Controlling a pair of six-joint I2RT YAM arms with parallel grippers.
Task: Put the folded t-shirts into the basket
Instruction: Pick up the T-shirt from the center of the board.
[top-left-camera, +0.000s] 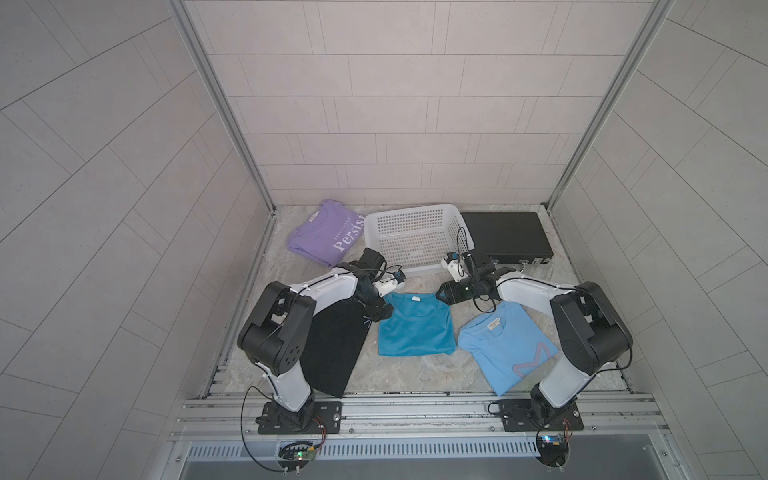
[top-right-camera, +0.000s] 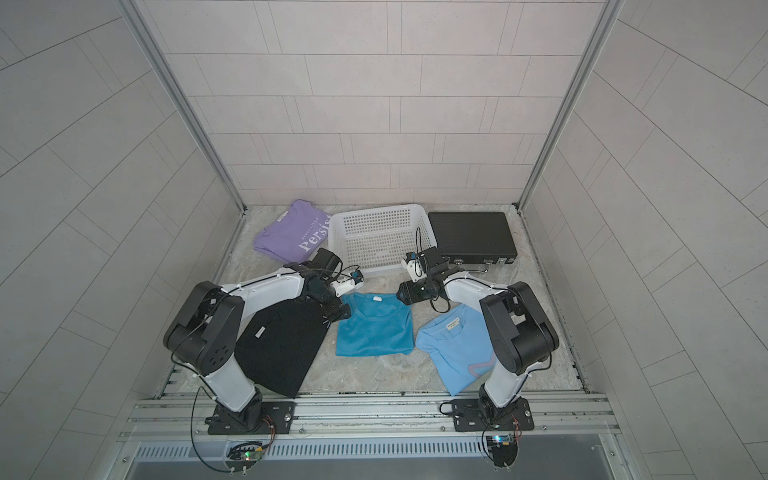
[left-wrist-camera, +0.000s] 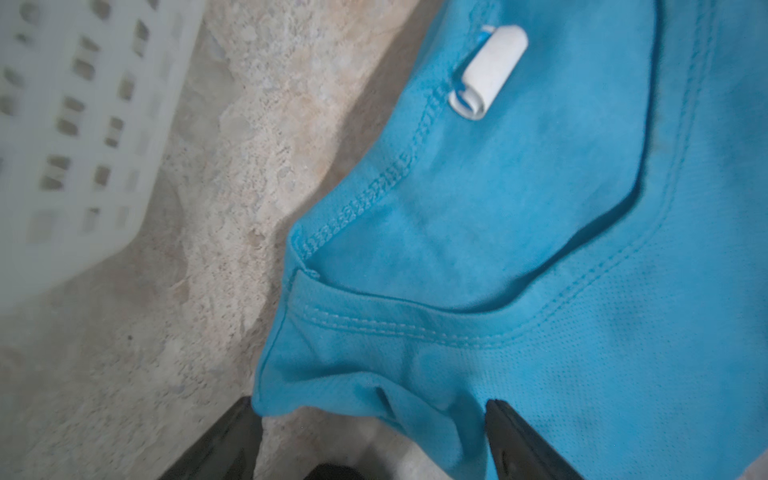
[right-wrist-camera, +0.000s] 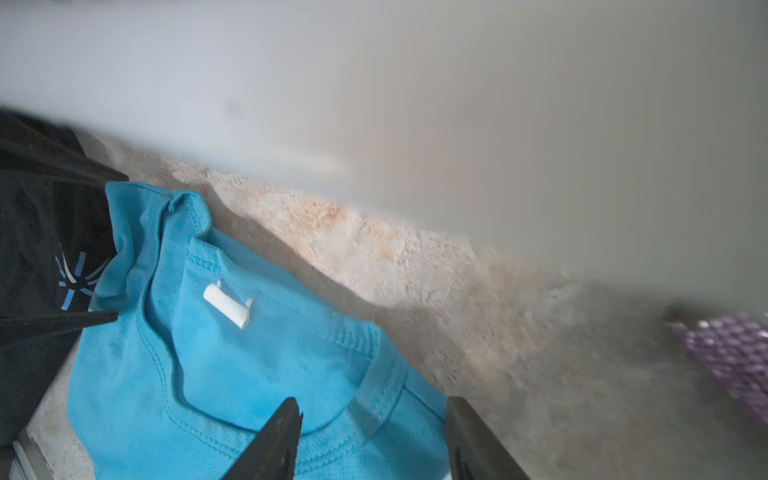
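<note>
Shirts, all four folded, flat on the worktop (top-left-camera: 415, 376), none in the basket (top-left-camera: 409, 212). Down at the collar end of the teal shirt (top-left-camera: 415, 334): left fingers (top-left-camera: 380, 312) and right fingers (top-left-camera: 442, 296), one set at each shoulder corner. In the left wrist view, left fingers spread wide, with a rumpled corner of teal cloth loose between them, nothing pinched. In the right wrist view, right fingers likewise parted, straddling the opposite shoulder by the collar seam, released rather than clamped. On the neckline, between the two sets of fingers, white rolled tag (left-wrist-camera: 490, 70). Just behind the left fingers, under that arm, black shirt (top-left-camera: 336, 349), just beside the teal one. Behind the right fingers, light blue shirt (top-left-camera: 505, 347), also just beside the teal one. Beyond both sets of fingers, basket upright and open-topped; lilac shirt (top-left-camera: 322, 232) touching its side past the left fingers, black case (top-left-camera: 505, 232) just beside its other side past the right fingers.
</note>
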